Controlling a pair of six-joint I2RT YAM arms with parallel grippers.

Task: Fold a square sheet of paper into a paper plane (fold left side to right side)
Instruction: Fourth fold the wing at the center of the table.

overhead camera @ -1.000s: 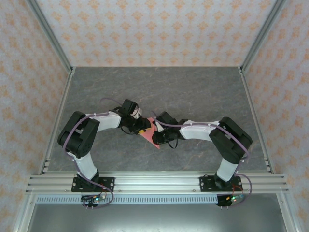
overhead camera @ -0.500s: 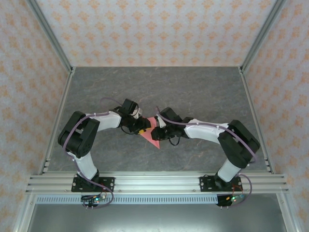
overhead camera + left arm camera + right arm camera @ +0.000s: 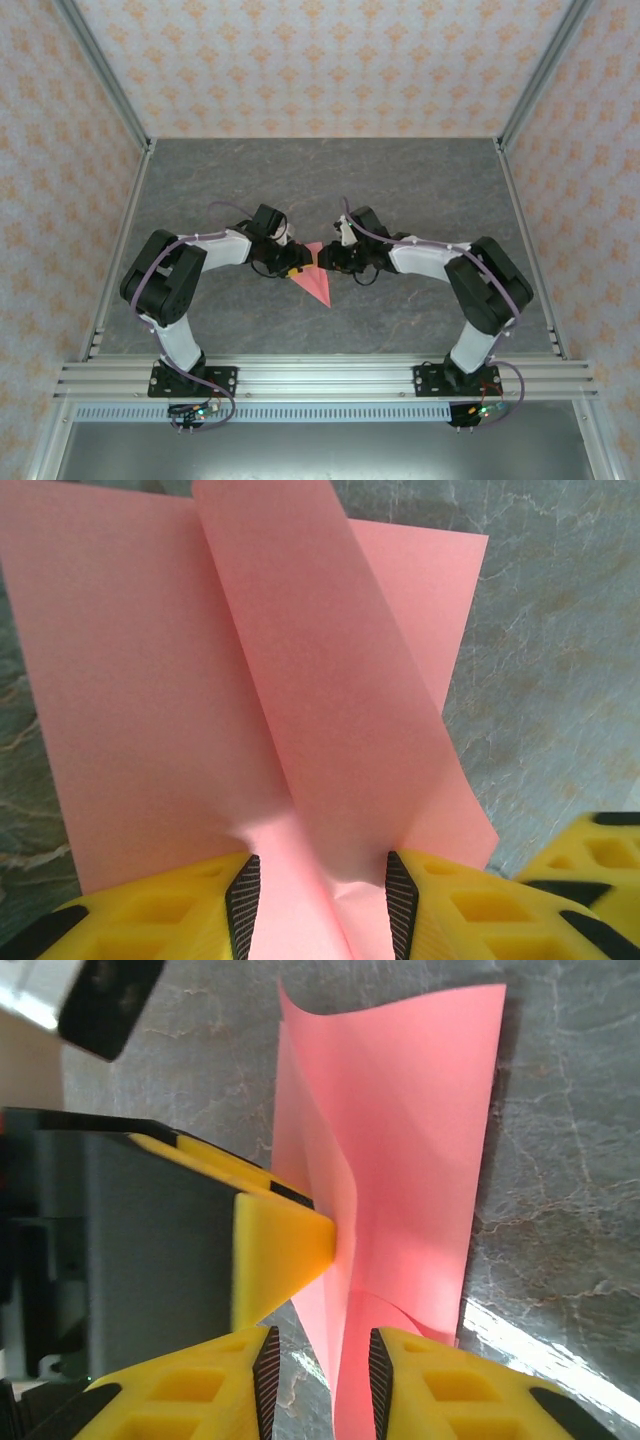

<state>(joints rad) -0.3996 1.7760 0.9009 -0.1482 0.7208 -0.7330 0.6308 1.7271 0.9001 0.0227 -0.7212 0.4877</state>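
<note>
The salmon-pink sheet of paper (image 3: 317, 284) lies mid-table, folded into a pointed paper plane shape with its tip toward the arms. In the left wrist view the paper (image 3: 150, 680) has a raised flap running up between the jaws of my left gripper (image 3: 322, 905). Those jaws stand apart with both pads at the flap's sides. From above, my left gripper (image 3: 298, 264) is at the paper's left edge and my right gripper (image 3: 334, 262) at its right. My right gripper (image 3: 322, 1380) is open. The curled paper (image 3: 420, 1160) stands loose between its fingers.
The grey marbled table (image 3: 420, 180) is walled by patterned panels, with aluminium rails at the sides and near edge. The two grippers nearly meet over the paper: a left finger (image 3: 285, 1240) touches the flap, and a right finger (image 3: 590, 870) shows beside the left gripper.
My right gripper has opened, let go of the paper and risen a little. More of the paper's pointed end now shows. The left arm has not moved.
</note>
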